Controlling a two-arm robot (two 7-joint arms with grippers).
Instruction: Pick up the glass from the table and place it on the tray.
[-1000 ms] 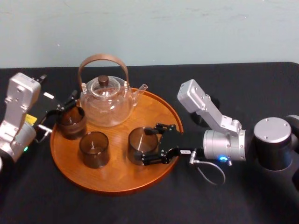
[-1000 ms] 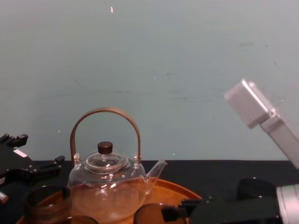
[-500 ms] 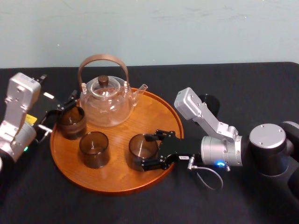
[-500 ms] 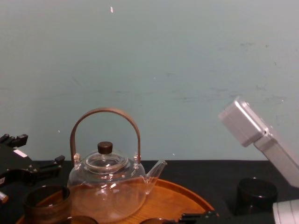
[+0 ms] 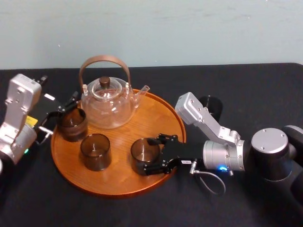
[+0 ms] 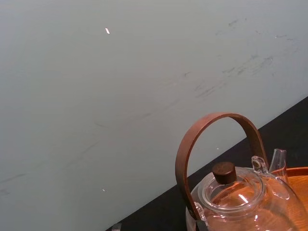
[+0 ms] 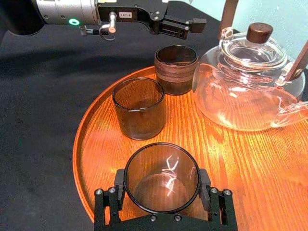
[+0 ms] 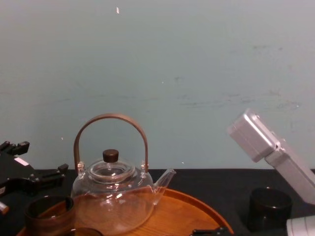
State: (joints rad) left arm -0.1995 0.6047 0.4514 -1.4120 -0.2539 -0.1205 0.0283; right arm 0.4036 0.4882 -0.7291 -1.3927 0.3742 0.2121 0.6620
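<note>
Now lower than a second ago, the right gripper [image 7: 161, 188] clasps the empty smoky grey-brown glass [image 5: 143, 153] on the round orange-brown wooden tray [image 5: 118, 182]; the left gripper [image 7: 188, 27] sits beside its rim.

Right gripper [image 5: 149, 156] is clasping the glass [image 5: 141, 151], its arm stretching low leftward; left gripper [image 5: 66, 106] is idling, fingers spread.

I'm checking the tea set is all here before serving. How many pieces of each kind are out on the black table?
Round orange-brown wooden tray: 1
Clear glass teapot with arched wooden handle: 1
Smoky grey-brown glass tumbler: 3, all on the tray, the last between the right claw's fingers
Dark cylindrical cup on the black table, off the tray: 1
Total: 6
</note>
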